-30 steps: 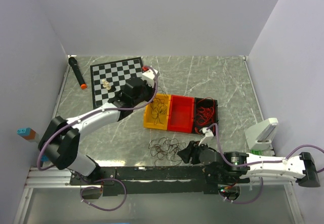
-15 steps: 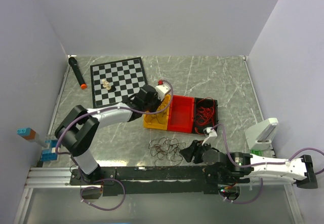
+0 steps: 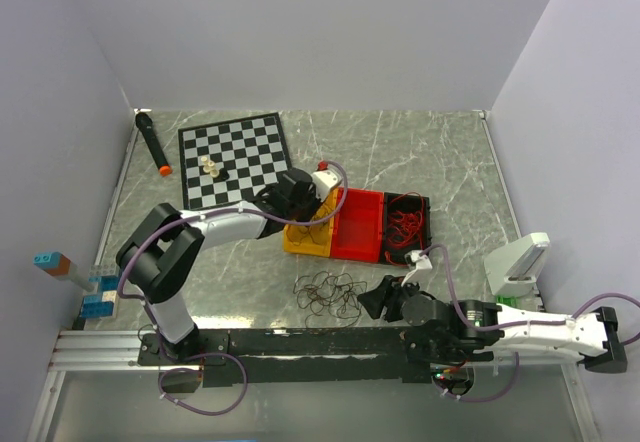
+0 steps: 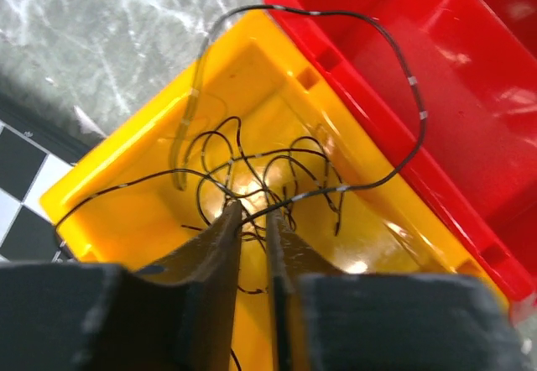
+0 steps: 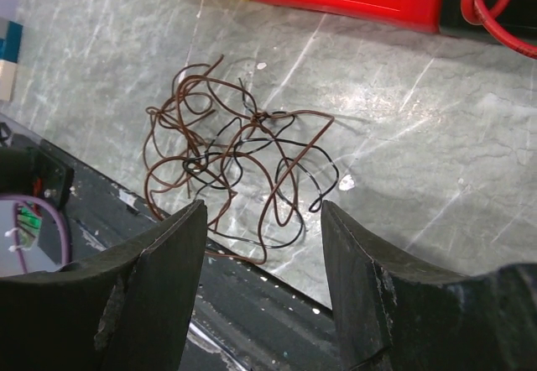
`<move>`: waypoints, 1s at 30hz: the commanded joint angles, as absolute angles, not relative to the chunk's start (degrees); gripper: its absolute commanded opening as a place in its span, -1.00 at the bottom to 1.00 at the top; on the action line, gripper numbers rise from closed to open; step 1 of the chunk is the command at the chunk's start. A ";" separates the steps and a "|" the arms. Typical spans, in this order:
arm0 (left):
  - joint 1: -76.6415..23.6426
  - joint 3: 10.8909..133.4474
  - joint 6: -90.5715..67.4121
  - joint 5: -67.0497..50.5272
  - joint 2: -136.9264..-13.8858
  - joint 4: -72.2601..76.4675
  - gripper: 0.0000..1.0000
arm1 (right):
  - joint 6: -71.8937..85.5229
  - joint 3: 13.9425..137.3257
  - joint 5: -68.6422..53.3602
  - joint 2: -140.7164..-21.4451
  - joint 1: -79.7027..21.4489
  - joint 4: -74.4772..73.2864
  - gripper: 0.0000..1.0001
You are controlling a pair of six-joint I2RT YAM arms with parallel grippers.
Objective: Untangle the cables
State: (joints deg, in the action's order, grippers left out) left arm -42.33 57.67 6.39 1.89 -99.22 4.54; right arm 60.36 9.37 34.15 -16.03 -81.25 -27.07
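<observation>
Top camera looks down on the whole desk [image 3: 420, 152]. Left wrist view sits close over the yellow bin [image 4: 126, 195]; right wrist view, low, shares its edge.

Bright, even; glare in yellow bin [image 4: 126, 216]

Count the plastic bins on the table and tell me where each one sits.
3. The yellow plastic bin is leftmost of the row, the red plastic bin sits in the middle, and the black plastic bin is rightmost. None appears hidden.
</observation>
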 commanded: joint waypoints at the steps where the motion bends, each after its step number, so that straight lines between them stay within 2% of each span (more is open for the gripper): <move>1: -42.71 58.54 8.43 -2.63 -96.15 2.73 -0.33 | 59.68 12.83 35.60 -18.19 -81.91 -26.46 0.28; 3: -42.89 58.45 8.35 -4.38 -95.02 2.37 0.14 | 59.50 13.53 35.68 -19.16 -81.91 -26.37 0.28; 4: -42.80 58.53 8.26 -5.09 -94.23 2.29 0.48 | 59.59 13.97 35.86 -19.68 -81.91 -26.80 0.28; 6: -42.45 58.97 7.65 -7.20 -92.12 1.94 0.97 | 59.68 14.85 36.21 -20.13 -81.91 -27.51 0.29; 18: -38.41 62.49 9.31 -15.72 -78.24 -7.64 0.93 | 57.05 17.66 35.33 -25.04 -81.83 -25.15 0.32; 25: -38.50 60.91 14.06 -22.49 -70.76 -13.18 0.93 | 53.88 21.70 34.11 -37.86 -81.65 -19.08 0.33; 30: -38.50 60.91 18.88 -25.48 -67.33 -18.62 0.93 | 52.03 23.11 33.31 -42.71 -81.04 -15.73 0.33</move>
